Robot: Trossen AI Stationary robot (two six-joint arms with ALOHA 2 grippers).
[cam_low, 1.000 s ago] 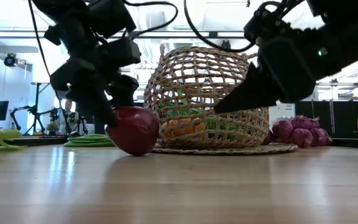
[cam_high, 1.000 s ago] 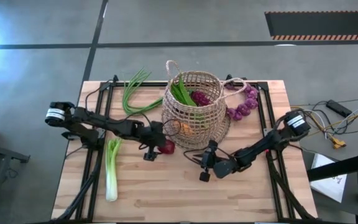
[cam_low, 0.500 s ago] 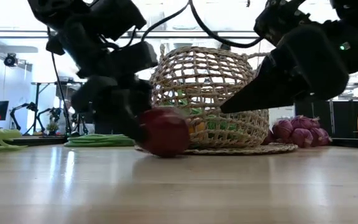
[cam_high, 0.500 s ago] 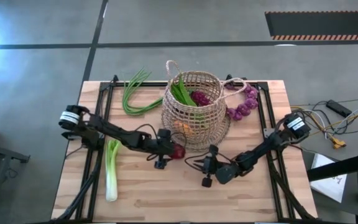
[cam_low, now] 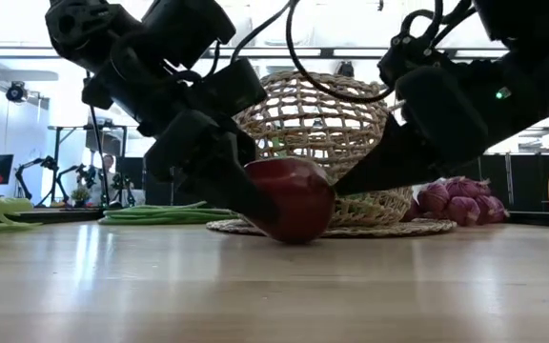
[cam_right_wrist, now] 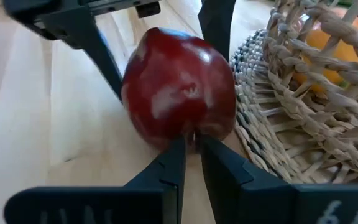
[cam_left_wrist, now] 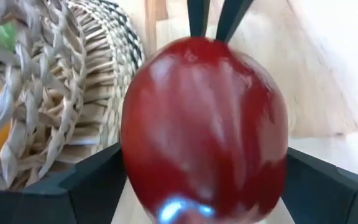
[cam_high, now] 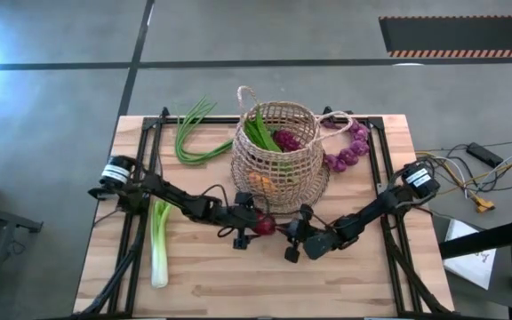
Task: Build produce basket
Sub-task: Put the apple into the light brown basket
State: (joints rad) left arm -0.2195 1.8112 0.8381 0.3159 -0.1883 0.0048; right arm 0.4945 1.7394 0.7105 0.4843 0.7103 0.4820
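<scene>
Wooden table (cam_high: pixel 345 276): leek (cam_high: pixel 159 240), woven disc (cam_low: pixel 403 228).

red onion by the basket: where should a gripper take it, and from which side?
Grip the glossy dark red onion across its widest middle, coming from the table's left side, as the left gripper does now: its fingers flank the round body. The woven disc under the tan wicker basket blocks the far side, and the right gripper, nearly closed, sits at the onion's right.

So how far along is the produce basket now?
Done: the tan wicker basket already holds green stalks, a purple grape bunch and an orange pepper. In hand: the left claw grips the dark red onion beside the basket; the right claw waits shut. Left: pale leek, green stalks, string of purple onions.
</scene>
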